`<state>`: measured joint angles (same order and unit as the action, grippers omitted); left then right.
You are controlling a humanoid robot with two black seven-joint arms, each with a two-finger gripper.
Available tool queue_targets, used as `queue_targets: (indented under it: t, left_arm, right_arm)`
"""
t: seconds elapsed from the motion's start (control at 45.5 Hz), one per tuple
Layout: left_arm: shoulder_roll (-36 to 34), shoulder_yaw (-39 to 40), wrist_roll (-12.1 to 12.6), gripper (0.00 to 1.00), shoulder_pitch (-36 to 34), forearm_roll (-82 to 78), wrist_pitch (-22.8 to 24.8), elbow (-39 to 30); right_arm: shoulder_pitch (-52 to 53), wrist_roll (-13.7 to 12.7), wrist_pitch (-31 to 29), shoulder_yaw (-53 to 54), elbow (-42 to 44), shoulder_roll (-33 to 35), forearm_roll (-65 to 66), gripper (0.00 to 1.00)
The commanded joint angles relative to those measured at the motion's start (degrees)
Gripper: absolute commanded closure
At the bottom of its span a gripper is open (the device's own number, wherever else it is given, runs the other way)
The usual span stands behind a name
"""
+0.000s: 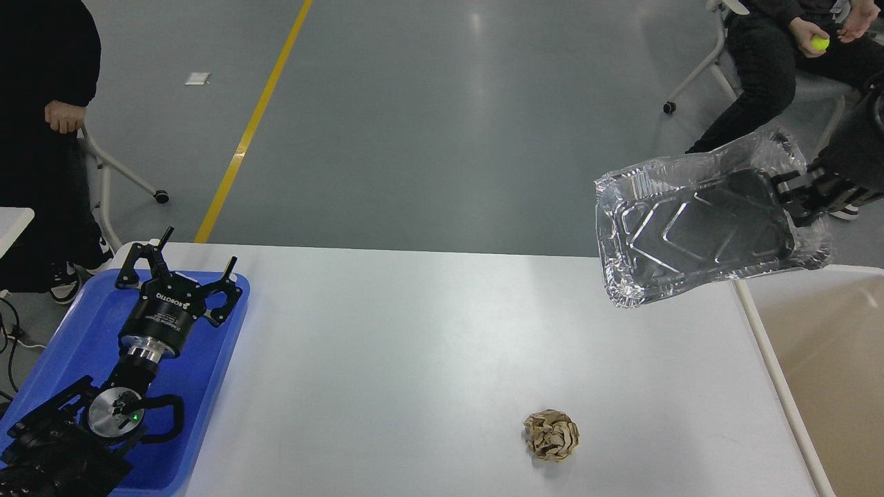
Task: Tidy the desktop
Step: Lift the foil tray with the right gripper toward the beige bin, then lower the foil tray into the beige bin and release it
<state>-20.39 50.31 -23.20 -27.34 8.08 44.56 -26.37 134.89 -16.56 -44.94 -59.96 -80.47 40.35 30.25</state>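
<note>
Nearest on the white bench (414, 331), which fills the lower part of the head view, lies a crumpled ball of brown paper (551, 435), alone on bare surface toward the right. At the left edge a blue tray (228, 345) sits on the bench, and nothing can be seen in it; the left pincer (181, 266) hangs over its far end with its fingers spread apart, gripping nothing. At the right, just beside the bench edge, stands a beige bin (822, 345) with a cream rim; the part of its inside that shows looks bare. Higher and farther, the right pincer (794, 200) is clamped on the right rim of a crinkled foil tray (697, 228), which is held tilted in the air above the far right corner of the bench, nothing in it. The step in hand seems to be carrying this foil tray to the bin. The next move likely calls for swinging it rightward until it is over the bin's opening, then letting go; the thin foil may buckle or snag on the rim. The paper ball would remain to be cleared. Beyond are grey floor with a yellow line (255, 117) and seated people.
</note>
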Motion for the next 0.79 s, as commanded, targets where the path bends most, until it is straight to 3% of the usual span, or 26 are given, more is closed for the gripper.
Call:
queue_targets:
  t: [0.0, 0.373, 0.527, 0.769]
  left_arm:
    - [0.0, 0.0, 0.0, 0.01, 0.0, 0.0, 0.0, 0.0]
    - [-0.1, 0.0, 0.0, 0.01, 0.0, 0.0, 0.0, 0.0]
    - [0.0, 0.0, 0.0, 0.01, 0.0, 0.0, 0.0, 0.0]
    - [-0.1, 0.0, 0.0, 0.01, 0.0, 0.0, 0.0, 0.0]
  right_arm:
    - [-0.2, -0.1, -0.1, -0.5, 0.1, 1.1, 0.3, 1.00]
    - [-2.7, -0.2, -0.1, -8.1, 3.2, 3.3, 0.7, 1.00]
    - [-9.6, -2.2, -0.1, -7.3, 9.7, 8.0, 1.0, 1.00]
    - [-20.9, -2.2, -0.1, -5.6, 18.7, 12.7, 0.7, 1.00]
